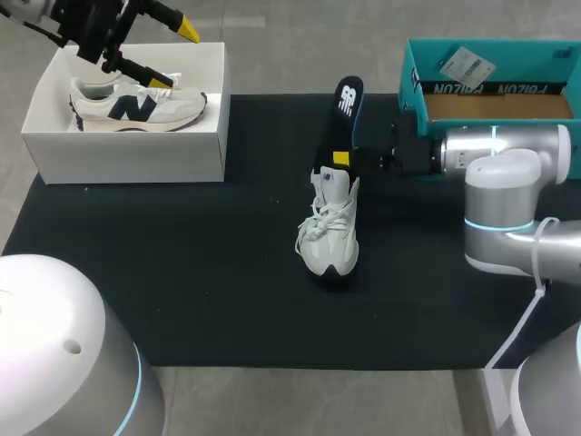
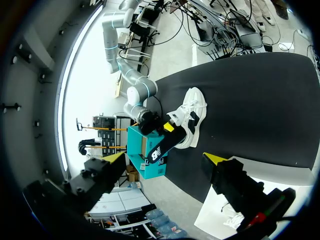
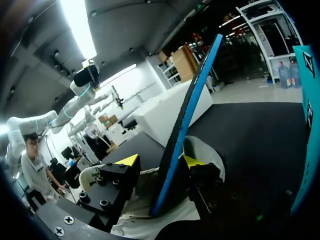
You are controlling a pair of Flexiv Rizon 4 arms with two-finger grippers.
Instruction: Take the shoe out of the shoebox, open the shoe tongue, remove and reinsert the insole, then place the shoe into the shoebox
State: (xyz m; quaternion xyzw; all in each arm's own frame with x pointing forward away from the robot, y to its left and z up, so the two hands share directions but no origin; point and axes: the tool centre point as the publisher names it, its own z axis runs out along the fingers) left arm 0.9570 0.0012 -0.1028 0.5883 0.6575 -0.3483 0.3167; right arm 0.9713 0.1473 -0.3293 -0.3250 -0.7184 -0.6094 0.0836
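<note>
The white shoe (image 1: 329, 232) stands on the black mat (image 1: 182, 272), mid-table. Its insole (image 1: 343, 113) rises from the heel, and the right gripper (image 3: 160, 161) seems clamped on it. The left gripper (image 2: 165, 159) hangs over the white shoebox (image 1: 127, 150), fingers apart.

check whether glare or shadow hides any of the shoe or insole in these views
Head view: even light, no glare on the shoe, but the dark insole barely stands out from the black mat. Left wrist view: a washed-out bright band sits off the table; the shoe reads clearly. Right wrist view: ceiling-light glare overhead; the shoe below the insole looks dim.
</note>
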